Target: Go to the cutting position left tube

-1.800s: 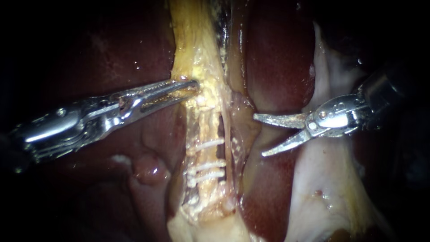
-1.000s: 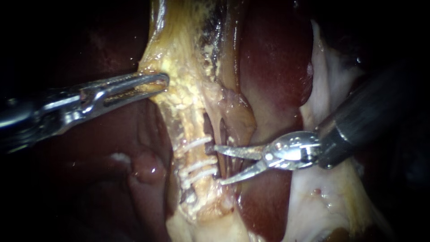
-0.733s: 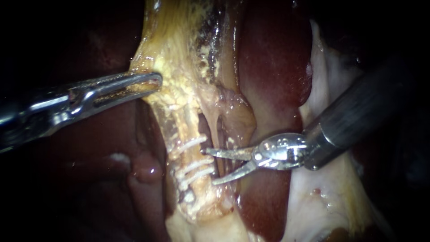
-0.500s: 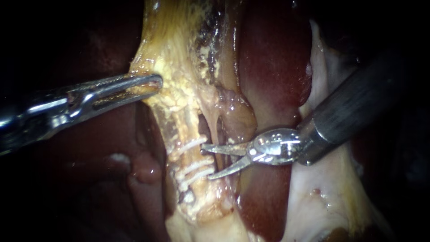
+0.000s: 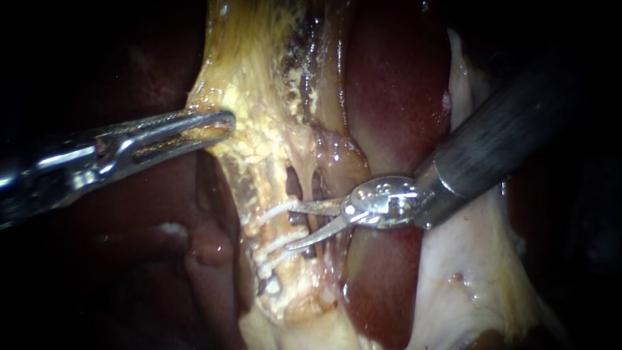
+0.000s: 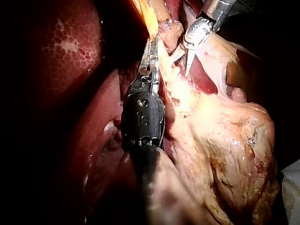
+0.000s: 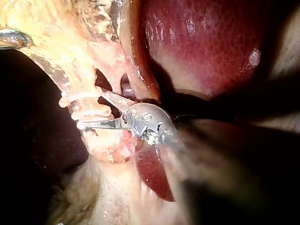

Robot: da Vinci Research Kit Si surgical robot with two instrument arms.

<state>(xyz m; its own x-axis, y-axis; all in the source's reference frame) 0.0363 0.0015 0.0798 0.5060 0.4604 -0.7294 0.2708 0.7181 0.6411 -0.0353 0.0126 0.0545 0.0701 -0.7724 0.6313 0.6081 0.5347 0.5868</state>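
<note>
Left tube [image 5: 267, 223], at seven o'clock from centre, looks soft, slick and easily torn. My right instrument [image 5: 288, 227] holds its claw wide against it, between white clips [image 5: 275, 243]. My left instrument [image 5: 227, 122] clamps fatty tissue [image 5: 259, 133] at ten o'clock.

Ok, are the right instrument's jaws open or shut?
Open: the right instrument shows a wide gap between its two blades.

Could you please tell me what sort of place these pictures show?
Most likely a surgical field seen through an endoscope: dark red liver, white clips across a pale tube, my left instrument shut on yellow tissue and my right instrument open at the clips.
</note>
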